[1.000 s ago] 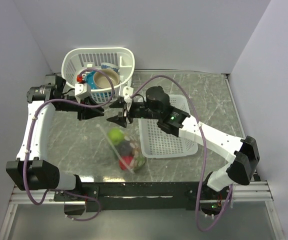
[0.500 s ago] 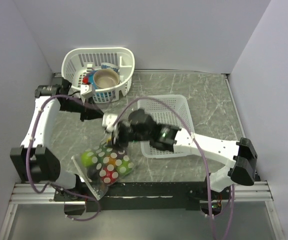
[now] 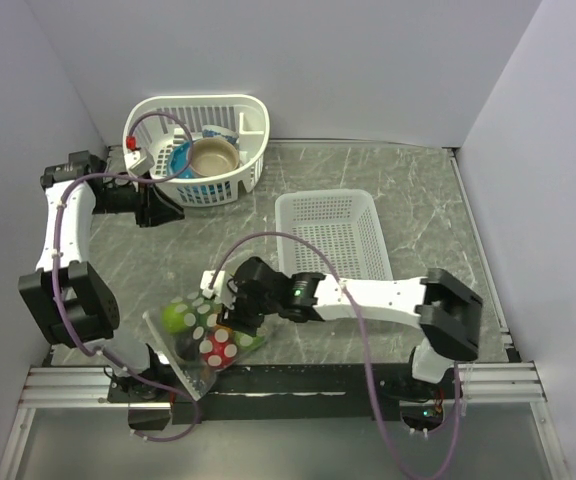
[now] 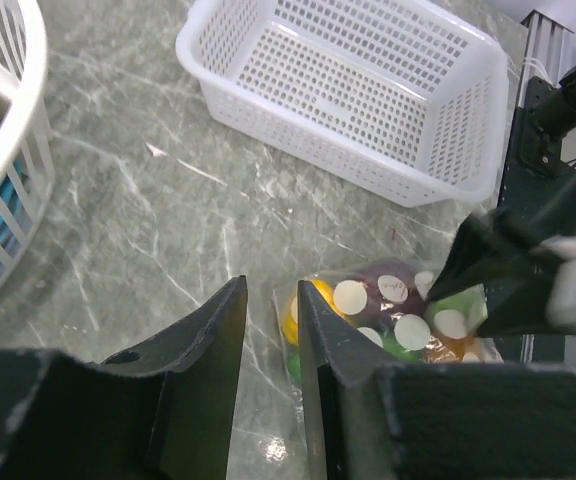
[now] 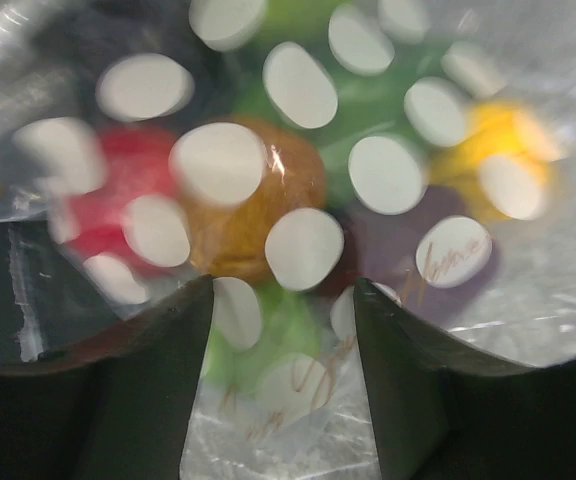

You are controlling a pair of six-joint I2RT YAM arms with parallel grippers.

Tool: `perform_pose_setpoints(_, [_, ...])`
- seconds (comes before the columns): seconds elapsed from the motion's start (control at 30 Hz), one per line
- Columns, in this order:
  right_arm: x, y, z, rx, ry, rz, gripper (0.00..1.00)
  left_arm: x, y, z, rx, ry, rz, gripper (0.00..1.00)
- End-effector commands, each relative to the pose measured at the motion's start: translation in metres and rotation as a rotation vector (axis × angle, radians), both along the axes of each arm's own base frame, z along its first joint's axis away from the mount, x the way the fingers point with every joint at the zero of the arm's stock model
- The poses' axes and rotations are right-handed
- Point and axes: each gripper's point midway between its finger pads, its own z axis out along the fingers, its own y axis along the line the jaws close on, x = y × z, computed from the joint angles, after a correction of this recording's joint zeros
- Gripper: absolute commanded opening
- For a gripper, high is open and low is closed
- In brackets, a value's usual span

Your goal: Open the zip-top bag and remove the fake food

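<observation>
Marbled table (image 3: 438,210), blurred zip-top bag (image 5: 298,200) under wide-open right tool (image 5: 283,290); left tool (image 4: 271,295) narrowly ajar, empty.

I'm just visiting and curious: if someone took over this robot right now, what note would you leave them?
Left gripper: slightly parted, empty, over by the white basket.
Right gripper: open, low over the zip-top bag, both fingers above its face.
Bag: near the table's front edge, apart from the mesh tray; fake food inside.
Done: nothing out yet.
Left: open the zip, remove the food.
</observation>
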Motion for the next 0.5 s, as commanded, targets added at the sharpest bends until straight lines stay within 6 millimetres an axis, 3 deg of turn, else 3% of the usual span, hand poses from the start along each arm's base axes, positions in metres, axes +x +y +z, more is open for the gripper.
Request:
perform_pose_setpoints(0.0, [0.008,-0.01,-0.039,-0.113,0.084,-0.06,0.56,-0.014,-0.005,0.034,-0.03,-0.102,-0.007,0.34])
perform_pose_setpoints(0.03, [0.01,-0.005,-0.036,-0.109,0.109,-0.065,0.38,-0.014,-0.004,0.035,-0.025,-0.108,-0.004,0.34])
perform_pose_setpoints(0.1, [0.011,-0.008,-0.045,-0.132,0.175,-0.077,0.21,-0.011,0.0,0.038,-0.018,-0.119,0.006,0.35])
perform_pose_setpoints(0.13, [0.014,-0.009,-0.047,-0.132,0.172,-0.089,0.06,-0.01,0.001,0.039,-0.017,-0.122,0.008,0.35])
perform_pose_setpoints(0.17, [0.019,-0.01,-0.044,-0.124,0.153,-0.095,0.0,-0.01,0.003,0.04,-0.019,-0.122,0.015,0.35])
perform_pose_setpoints(0.27, [0.054,-0.016,-0.037,-0.101,0.083,-0.178,0.0,-0.009,0.004,0.038,-0.022,-0.119,0.019,0.35])
perform_pose_setpoints(0.3, [0.077,-0.02,-0.027,-0.079,0.075,-0.221,0.0,-0.009,0.004,0.037,-0.021,-0.121,0.017,0.35])
perform_pose_setpoints(0.47, [0.141,-0.034,-0.006,-0.093,-0.099,-0.258,0.0,-0.014,0.005,0.022,0.006,-0.116,0.008,0.35])
